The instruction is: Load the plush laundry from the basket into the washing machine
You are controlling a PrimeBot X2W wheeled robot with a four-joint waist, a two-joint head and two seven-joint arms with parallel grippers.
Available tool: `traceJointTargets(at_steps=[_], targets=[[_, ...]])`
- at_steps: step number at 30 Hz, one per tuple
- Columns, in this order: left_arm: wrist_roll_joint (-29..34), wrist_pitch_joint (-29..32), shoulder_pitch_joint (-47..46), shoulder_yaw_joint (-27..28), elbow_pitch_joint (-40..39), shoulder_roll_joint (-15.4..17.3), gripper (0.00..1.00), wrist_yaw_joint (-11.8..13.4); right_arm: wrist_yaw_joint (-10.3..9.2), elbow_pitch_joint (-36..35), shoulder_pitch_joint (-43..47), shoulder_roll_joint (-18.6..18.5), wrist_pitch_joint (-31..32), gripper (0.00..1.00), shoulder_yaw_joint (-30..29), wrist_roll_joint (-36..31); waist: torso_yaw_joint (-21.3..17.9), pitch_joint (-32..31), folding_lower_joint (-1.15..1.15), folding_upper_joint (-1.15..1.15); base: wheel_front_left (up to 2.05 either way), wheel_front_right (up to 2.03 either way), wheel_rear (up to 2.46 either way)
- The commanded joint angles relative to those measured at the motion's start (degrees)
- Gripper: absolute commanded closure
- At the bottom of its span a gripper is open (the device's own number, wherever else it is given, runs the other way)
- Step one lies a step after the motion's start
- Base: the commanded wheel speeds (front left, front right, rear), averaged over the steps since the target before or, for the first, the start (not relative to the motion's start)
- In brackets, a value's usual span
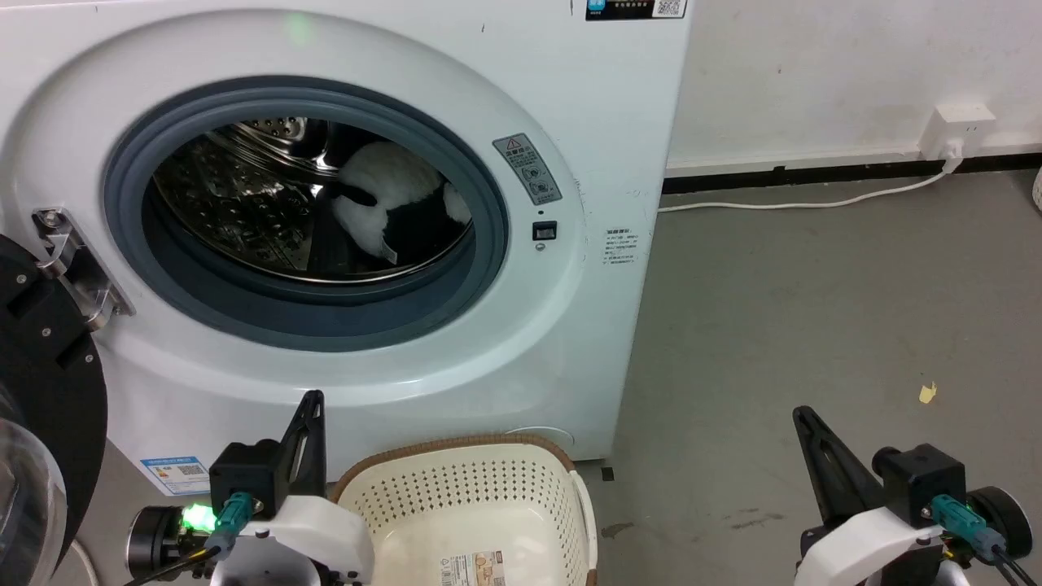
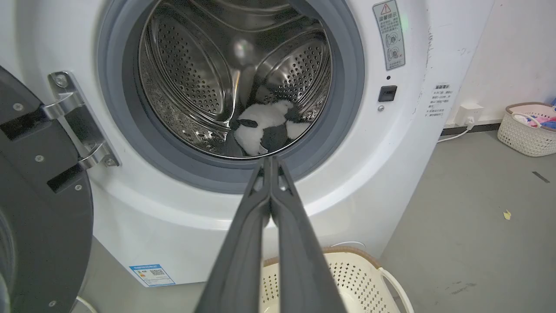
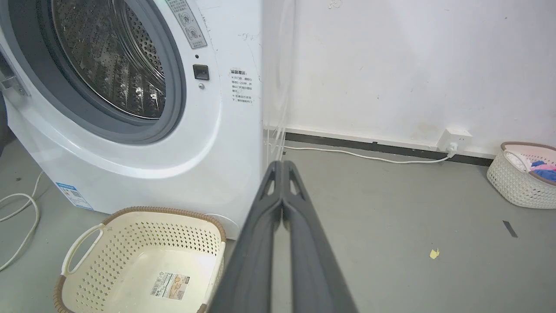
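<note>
Head view: penguin (image 1: 391,203) is seen lying inside the drum (image 1: 236,203) of the washer (image 1: 586,106), right of centre, behind the gasket. Its door (image 1: 41,391) is swung open at left. On the floor just before the washer the basket (image 1: 472,480) is set, a label (image 1: 476,567) showing on its bare bottom. Beside the basket's left rim the left tool (image 1: 313,396) is held, fingers pressed together, nothing gripped. Well apart, over bare floor, the right tool (image 1: 802,413) is held, likewise pinched together on nothing. A second basket (image 3: 521,182) with clothes is seen by the wall in the wrist views.
</note>
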Motion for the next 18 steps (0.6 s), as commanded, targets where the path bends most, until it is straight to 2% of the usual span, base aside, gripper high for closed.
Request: traceJointTargets(at_steps=[1,18], targets=[[1.0,0.4,1.1,0.6,-0.5,-0.4,1.00,-0.3,-0.05,-0.6,-0.7,0.1,0.2,1.00,0.0,-0.5,-0.1,0.1,0.00,0.00,0.00,0.00,0.00],[1.0,0.4,1.1,0.6,-0.5,-0.4,1.00,-0.3,-0.05,-0.6,-0.7,0.1,0.2,1.00,0.0,-0.5,-0.1,0.1,0.00,0.00,0.00,0.00,0.00]])
